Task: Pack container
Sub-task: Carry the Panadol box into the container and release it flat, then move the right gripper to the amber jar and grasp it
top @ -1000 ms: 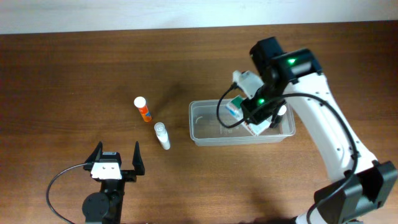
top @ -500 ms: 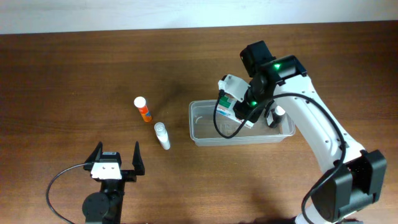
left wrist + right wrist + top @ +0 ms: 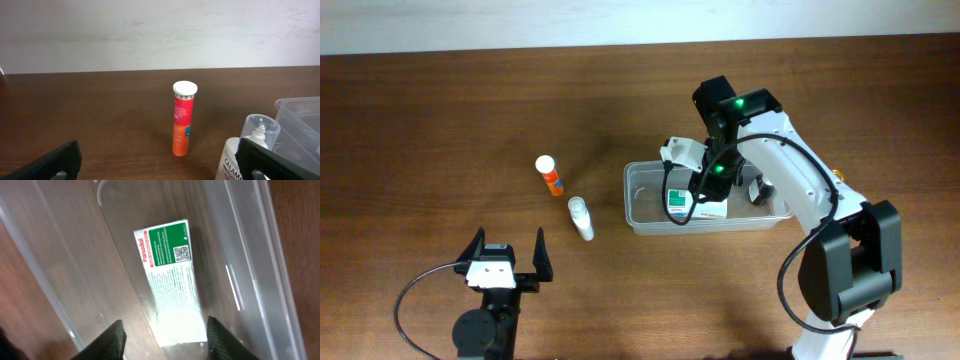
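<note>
The clear plastic container (image 3: 642,226) stands right of the table's middle; its wall shows in the right wrist view (image 3: 50,255) and its corner in the left wrist view (image 3: 300,107). A white-and-green Panadol box (image 3: 678,203) lies flat on the container's floor (image 3: 167,275). My right gripper (image 3: 700,188) is inside the container, open, with its fingers either side of the box's near end (image 3: 165,340) and a gap on the left. My left gripper (image 3: 507,255) is open and empty near the front edge (image 3: 160,167).
An orange tube with a white cap (image 3: 551,176) stands on the table left of the container (image 3: 183,119). A white calamine bottle with a clear cap (image 3: 582,218) stands beside it, close to my left gripper's right finger (image 3: 240,150).
My right gripper moved left and down into the container with the box. The box went from held and tilted above the container to lying flat on its floor. The left arm has not moved.
</note>
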